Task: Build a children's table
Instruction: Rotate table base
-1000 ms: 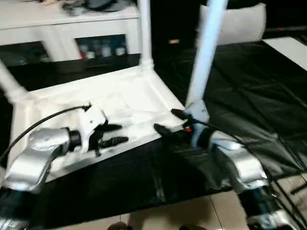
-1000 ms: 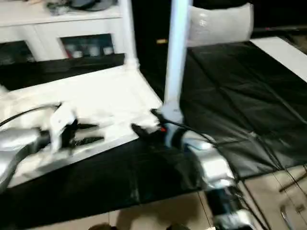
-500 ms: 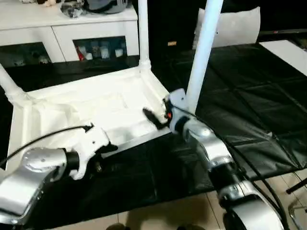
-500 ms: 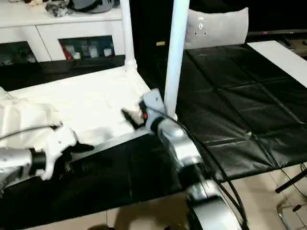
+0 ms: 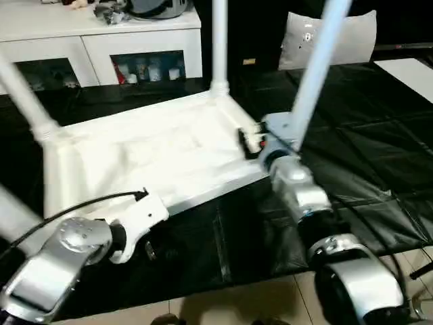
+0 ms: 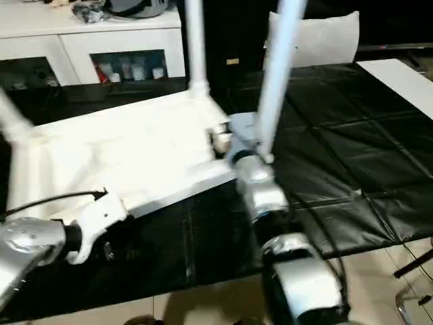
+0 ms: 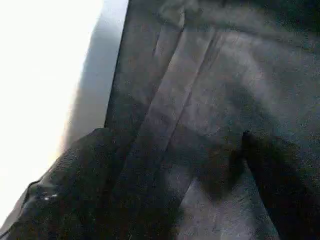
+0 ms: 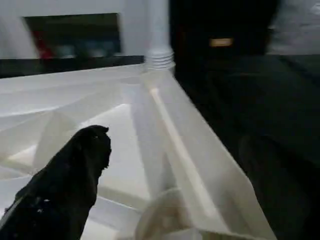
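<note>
The children's table (image 5: 155, 152) lies upside down on the black mat (image 5: 379, 142), its ribbed underside facing up. White legs rise from the far socket (image 5: 218, 40), the near right socket (image 5: 314, 68) and the left socket (image 5: 27, 98). My left gripper (image 7: 172, 135) hangs open over the mat just in front of the table's near edge, nothing between its fingers (image 7: 75, 190). My right gripper (image 5: 245, 142) stands open at the near right corner, one black finger (image 8: 70, 180) over the underside beside the rim.
A white cabinet (image 5: 101, 44) with glass doors stands at the back, clutter on its top. A pale cushion (image 5: 338, 37) leans at the back right and a white board (image 5: 413, 68) lies at the far right. Tiled floor (image 5: 264, 301) begins at the mat's front edge.
My left gripper has drawn back off the table's underside to the mat in front of it and opened. My right arm has swung round toward the near right corner. The table has shifted.
</note>
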Controlling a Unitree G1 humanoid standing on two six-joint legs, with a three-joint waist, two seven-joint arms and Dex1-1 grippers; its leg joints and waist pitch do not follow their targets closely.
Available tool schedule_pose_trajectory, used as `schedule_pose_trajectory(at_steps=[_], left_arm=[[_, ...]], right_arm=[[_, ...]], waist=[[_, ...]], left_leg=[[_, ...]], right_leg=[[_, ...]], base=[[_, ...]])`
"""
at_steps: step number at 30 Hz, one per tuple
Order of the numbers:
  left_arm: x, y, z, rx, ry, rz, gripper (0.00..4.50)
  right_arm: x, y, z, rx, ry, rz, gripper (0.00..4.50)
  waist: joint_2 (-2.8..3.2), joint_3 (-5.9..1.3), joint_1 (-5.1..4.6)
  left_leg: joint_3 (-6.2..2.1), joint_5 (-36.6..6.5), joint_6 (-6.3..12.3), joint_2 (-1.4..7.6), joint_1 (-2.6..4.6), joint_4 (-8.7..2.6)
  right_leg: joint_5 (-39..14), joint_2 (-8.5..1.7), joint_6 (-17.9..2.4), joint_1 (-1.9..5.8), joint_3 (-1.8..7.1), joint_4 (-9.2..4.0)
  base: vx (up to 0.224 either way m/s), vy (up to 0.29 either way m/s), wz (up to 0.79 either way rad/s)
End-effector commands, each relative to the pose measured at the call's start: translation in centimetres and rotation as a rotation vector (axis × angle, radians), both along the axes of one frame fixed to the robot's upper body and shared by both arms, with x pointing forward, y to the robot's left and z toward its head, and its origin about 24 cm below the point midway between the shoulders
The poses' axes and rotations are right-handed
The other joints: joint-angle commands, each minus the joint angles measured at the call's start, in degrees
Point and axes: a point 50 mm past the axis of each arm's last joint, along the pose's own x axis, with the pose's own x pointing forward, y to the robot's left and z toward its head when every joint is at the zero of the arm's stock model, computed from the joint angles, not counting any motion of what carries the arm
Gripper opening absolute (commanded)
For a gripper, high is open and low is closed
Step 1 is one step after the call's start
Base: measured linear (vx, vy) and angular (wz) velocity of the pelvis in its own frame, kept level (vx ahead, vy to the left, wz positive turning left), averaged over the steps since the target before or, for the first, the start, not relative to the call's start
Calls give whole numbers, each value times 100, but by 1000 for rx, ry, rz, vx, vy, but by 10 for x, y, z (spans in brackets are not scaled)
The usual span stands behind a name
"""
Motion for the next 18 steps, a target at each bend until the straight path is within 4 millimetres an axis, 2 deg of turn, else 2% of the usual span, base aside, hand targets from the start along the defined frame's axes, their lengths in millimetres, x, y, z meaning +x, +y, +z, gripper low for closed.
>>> schedule_pose_trajectory(at_steps=[1, 4, 5, 8, 13, 17, 18], left_arm=[[5, 7, 0, 53, -39, 44, 447], [7, 8, 3, 66, -109, 95, 447], [7, 8, 4, 66, -127, 106, 447], [8, 8, 6, 51, -172, 142, 447], [10, 8, 9, 18, -269, 202, 447], [10, 8, 12, -60, -356, 295, 447], [37, 1, -4, -105, -376, 365, 447]], right_arm=[[3, -26, 2, 5, -7, -116, 450], [4, -41, 3, -7, -16, -165, 450], [4, -44, 3, -9, -19, -176, 450], [3, -55, 3, -22, -25, -207, 450], [0, -75, 1, -40, -31, -268, 450], [-3, -87, 0, -60, -35, -282, 450], [-4, -89, 1, -75, -45, -265, 450]], waist=[[101, -384, -62], [83, -391, -37], [61, -394, -43], [55, -405, -41], [99, -416, -37], [87, -414, -51], [96, -415, -26]], left_leg=[[-16, -1980, -238, 154, 104, -506], [-18, -1863, -209, 152, 68, -504], [-17, -1835, -199, 154, 59, -503], [-8, -1695, -148, 144, 46, -486], [-6, -1654, -113, 145, 50, -471], [2, -1643, -69, 140, 19, -464], [7, -1648, -33, 122, 46, -458]], right_leg=[[-1793, -255, -1031, 217, 298, -417], [-1757, -256, -1014, 247, 291, -405], [-1743, -254, -1013, 252, 290, -402], [-1681, -248, -1012, 257, 282, -402], [-1584, -228, -1012, 252, 268, -397], [-1437, -223, -1050, 271, 259, -405], [-1503, -200, -1012, 253, 243, -450]], base=[[0, 0, 0], [0, 0, 0], [0, 0, 0], [0, 0, 0], [0, 0, 0], [0, 0, 0], [0, 0, 0]])
